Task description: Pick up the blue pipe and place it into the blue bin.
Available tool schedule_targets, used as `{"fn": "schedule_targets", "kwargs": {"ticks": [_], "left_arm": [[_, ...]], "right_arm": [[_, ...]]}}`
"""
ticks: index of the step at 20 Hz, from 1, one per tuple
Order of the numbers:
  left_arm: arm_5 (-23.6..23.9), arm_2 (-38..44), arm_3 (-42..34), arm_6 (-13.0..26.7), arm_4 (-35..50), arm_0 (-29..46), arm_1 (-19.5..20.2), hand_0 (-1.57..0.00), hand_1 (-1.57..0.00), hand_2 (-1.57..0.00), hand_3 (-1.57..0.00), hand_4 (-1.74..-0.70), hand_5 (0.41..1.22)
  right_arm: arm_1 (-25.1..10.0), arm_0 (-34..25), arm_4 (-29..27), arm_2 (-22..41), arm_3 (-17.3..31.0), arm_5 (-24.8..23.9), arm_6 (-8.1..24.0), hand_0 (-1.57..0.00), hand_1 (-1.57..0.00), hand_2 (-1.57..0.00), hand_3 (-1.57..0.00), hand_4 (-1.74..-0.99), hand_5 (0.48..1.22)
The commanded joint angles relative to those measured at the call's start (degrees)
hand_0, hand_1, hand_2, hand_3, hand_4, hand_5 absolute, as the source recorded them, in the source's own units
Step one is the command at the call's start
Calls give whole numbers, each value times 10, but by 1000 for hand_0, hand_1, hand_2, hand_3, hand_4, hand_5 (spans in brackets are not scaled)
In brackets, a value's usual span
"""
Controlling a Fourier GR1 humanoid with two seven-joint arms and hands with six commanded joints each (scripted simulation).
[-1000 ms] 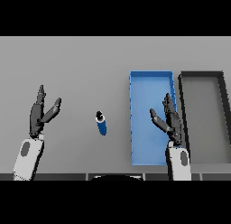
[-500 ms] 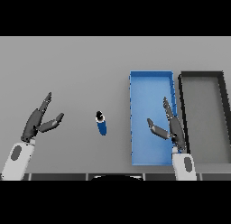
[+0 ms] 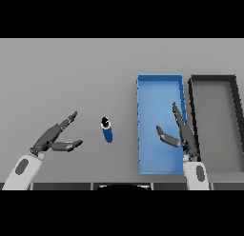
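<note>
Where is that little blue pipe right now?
In the head view the blue pipe lies on the grey table, between the open left hand and the blue bin, about midway.

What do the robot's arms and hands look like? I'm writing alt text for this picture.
Both arms end in white, rounded forearm shells, each bearing a dark grey oval marking near the wrist. The left hand and the right hand are dark grey to black, with slim, segmented fingers and a separate thumb. No cables or sleeves show.
</note>
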Motion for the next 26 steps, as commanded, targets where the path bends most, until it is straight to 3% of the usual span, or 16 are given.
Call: {"fn": "schedule_targets", "kwargs": {"ticks": [1,8,14,17,18,20,23,24,25,26], "left_arm": [[-3,-13,-7,11,-5,-1,-7,1,1,1,1,-1076,488],[-13,-73,9,16,-46,-25,-68,1,1,1,1,-1114,447],[-5,-100,73,37,-68,-77,-148,1,1,1,1,-1114,450],[-9,-106,118,27,-79,-100,-176,1,1,1,1,-1107,444],[-2,-108,124,21,-91,-103,-180,1,1,1,1,-1095,441],[5,-112,144,-3,-103,-114,-198,1,1,1,1,-1075,445],[-5,-105,176,-22,-85,-130,-227,1,1,-19,-18,-1109,507],[-7,-101,180,-23,-74,-132,-237,1,-33,-114,-96,-1141,550],[-7,-95,190,-24,-63,-133,-247,-17,-160,-290,-255,-1208,607],[-7,-90,196,-21,-51,-134,-260,-187,-348,-481,-519,-1253,730]], "right_arm": [[-1,2,-2,-1,-1,2,-4,1,1,1,1,-1239,606],[9,0,5,2,-1,-7,1,1,1,1,1,-1265,616],[7,13,0,-1,-5,-3,3,1,1,1,1,-1276,609],[2,18,-9,-6,-7,3,-4,1,1,1,1,-1274,603],[3,11,-1,-5,-1,-3,8,1,1,1,1,-1266,598],[2,18,-2,-4,-4,1,-8,1,1,1,1,-1267,598],[4,22,-7,-3,-12,2,-9,1,1,1,1,-1267,600],[2,21,-11,-8,-8,3,-6,1,1,1,1,-1266,601],[-1,18,-11,-11,-4,3,-2,1,1,1,1,-1261,600],[0,16,-11,-9,-6,4,1,1,1,1,1,-1260,600]]}}
